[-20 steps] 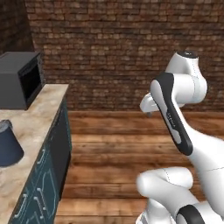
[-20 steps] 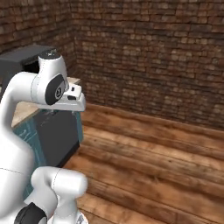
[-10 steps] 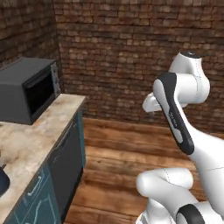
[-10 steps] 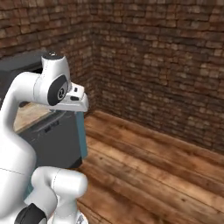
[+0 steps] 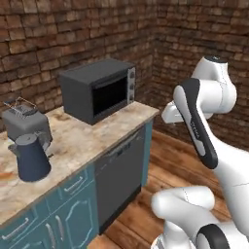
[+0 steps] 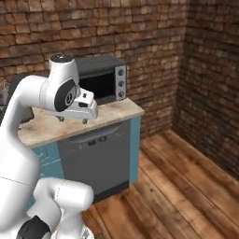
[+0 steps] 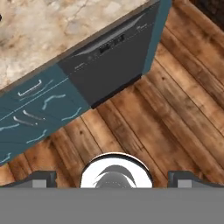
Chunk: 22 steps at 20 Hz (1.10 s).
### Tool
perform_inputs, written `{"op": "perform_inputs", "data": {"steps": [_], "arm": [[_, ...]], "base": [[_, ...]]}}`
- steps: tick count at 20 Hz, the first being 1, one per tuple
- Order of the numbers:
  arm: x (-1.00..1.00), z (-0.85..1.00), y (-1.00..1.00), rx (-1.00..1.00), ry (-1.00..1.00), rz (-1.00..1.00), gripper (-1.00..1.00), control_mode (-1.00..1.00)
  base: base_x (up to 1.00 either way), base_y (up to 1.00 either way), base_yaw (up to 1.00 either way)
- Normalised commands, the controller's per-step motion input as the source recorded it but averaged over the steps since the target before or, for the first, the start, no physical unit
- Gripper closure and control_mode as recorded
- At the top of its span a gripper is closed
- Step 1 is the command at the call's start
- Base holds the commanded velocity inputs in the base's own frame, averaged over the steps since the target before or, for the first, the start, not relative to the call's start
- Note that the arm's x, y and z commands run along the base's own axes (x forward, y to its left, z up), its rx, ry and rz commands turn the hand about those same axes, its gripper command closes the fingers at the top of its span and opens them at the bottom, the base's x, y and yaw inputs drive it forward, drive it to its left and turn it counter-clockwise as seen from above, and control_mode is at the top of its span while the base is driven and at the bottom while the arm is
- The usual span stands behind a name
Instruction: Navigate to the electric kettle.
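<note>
The electric kettle [image 5: 31,158], dark navy and cone-shaped with a narrow top, stands on the marble counter [image 5: 92,138] at the left of the left base view. My gripper [image 6: 73,120] hangs in the air in front of the counter's right part, well to the right of the kettle. It is open, with nothing between its fingers. In the hand view the gripper [image 7: 113,177] looks down at the wooden floor, and its fingertips [image 7: 41,178] stand far apart.
A grey toaster [image 5: 24,124] stands right behind the kettle. A dark microwave [image 5: 97,90] sits farther right on the counter. Below are teal drawers [image 7: 30,109] and a dark dishwasher [image 5: 119,175]. Brick walls meet in a corner [image 6: 182,70] beyond the wooden floor [image 6: 186,186].
The whole picture has shifted: the base has turned, so the microwave sits nearer the middle and the toaster and kettle now show at the left. The arm keeps its pose.
</note>
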Motion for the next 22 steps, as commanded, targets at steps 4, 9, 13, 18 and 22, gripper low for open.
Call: {"op": "perform_inputs", "data": {"steps": [4, 9, 13, 18, 22], "arm": [[0.00, 0.00, 0.00, 0.00, 0.00, 0.00, -1.00, 1.00], [0.00, 0.00, 0.00, 0.00, 0.00, 0.00, -1.00, 1.00], [0.00, 0.00, 0.00, 0.00, 0.00, 0.00, -1.00, 1.00], [0.00, 0.00, 0.00, 0.00, 0.00, 0.00, -1.00, 1.00], [0.00, 0.00, 0.00, 0.00, 0.00, 0.00, -1.00, 1.00]], "base": [[0.35, 0.00, 0.85], [0.40, 0.00, 0.86], [0.70, -0.01, 0.79], [0.70, -0.16, 0.29], [0.71, -0.11, 0.06]]}}
